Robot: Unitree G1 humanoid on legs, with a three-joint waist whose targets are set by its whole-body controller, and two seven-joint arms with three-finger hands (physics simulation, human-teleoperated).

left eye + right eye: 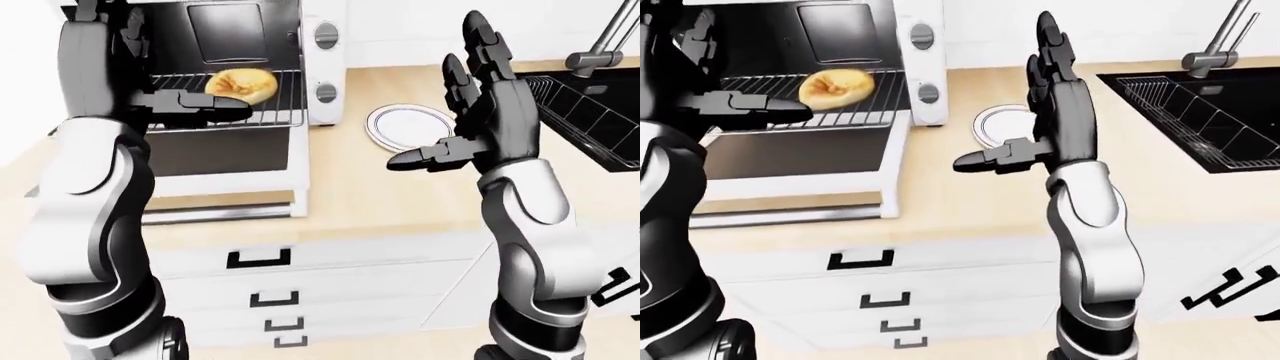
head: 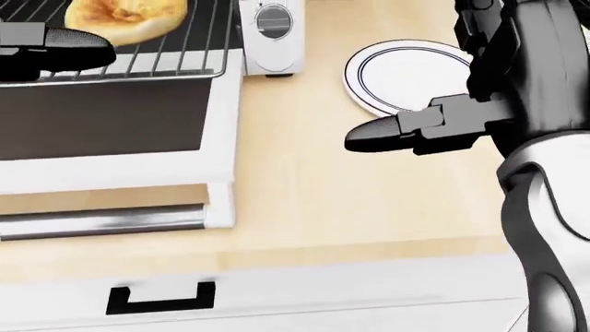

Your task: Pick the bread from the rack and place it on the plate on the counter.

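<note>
The bread (image 1: 241, 84) is round and golden. It lies on the wire rack (image 1: 275, 97) that sticks out of the open toaster oven (image 1: 322, 61). The oven's door (image 2: 111, 135) hangs down flat over the wooden counter (image 2: 313, 200).

The left hand (image 1: 150, 82) is up high in the left-eye view, just beside the bread. Its fingers are spread out and its thumb (image 1: 205, 105) points across the rack under the bread. It holds nothing, and it is hard to tell if the thumb touches the rack.

The right hand (image 1: 480, 105) is up in the air too, with its fingers pointing straight up and its thumb (image 1: 425, 155) sticking out to the side. It is loose and holds nothing.

The white plate (image 2: 396, 69) with a dark ring sits on the counter, to the right of the oven in the head view. The right hand hides part of it. Nothing lies on the part that shows.

A black sink (image 1: 1200, 112) with a gray tap (image 1: 1215, 45) is at the right of the right-eye view. White drawers (image 1: 300, 285) with black handles sit under the counter.
</note>
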